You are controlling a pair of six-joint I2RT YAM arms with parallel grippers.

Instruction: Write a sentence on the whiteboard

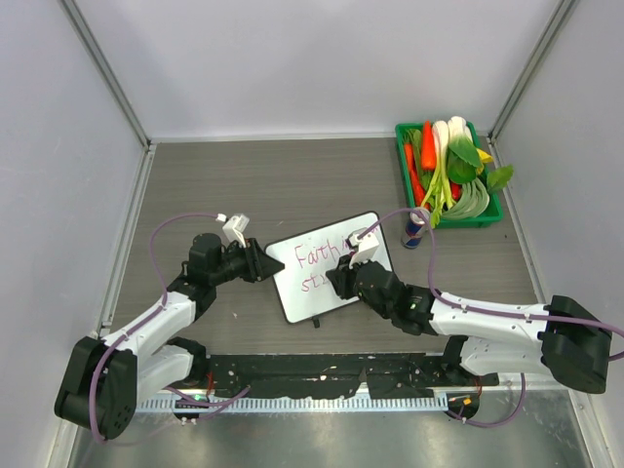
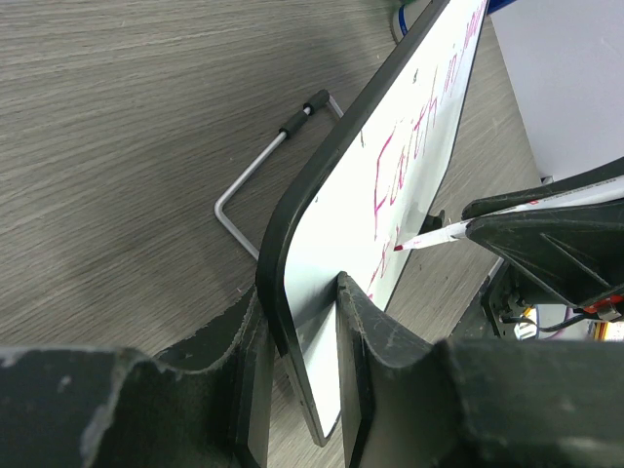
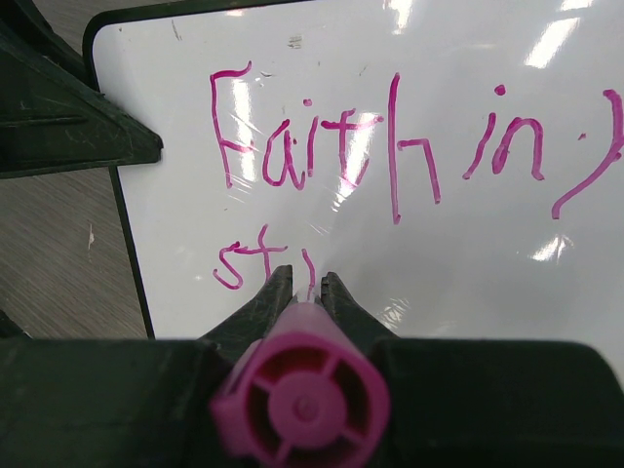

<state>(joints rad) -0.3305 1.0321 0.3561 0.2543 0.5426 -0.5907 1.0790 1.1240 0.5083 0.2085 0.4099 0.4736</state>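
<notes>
marker (image 3: 300,405): pink, butt end facing the right wrist camera.
right gripper (image 3: 304,283): clamped tight around the marker, tip at the second written line.
whiteboard (image 1: 304,292): mid-table, toward the near side, tilted, between both grippers.
left gripper (image 2: 302,327): narrow, pinching the whiteboard at its left edge.
sentence (image 3: 390,146): pink "Faith in" on top, "st" begun below.
tray (image 1: 495,216): green, far right, holding vegetables.

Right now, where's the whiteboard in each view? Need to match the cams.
Top external: whiteboard at centre of frame, tilted.
Left wrist: whiteboard seen edge-on, running from bottom centre to top right, clamped in the left gripper.
Right wrist: whiteboard fills most of the frame, behind the marker held in the right gripper.
Shared landmark: the pink word "Faith".
</notes>
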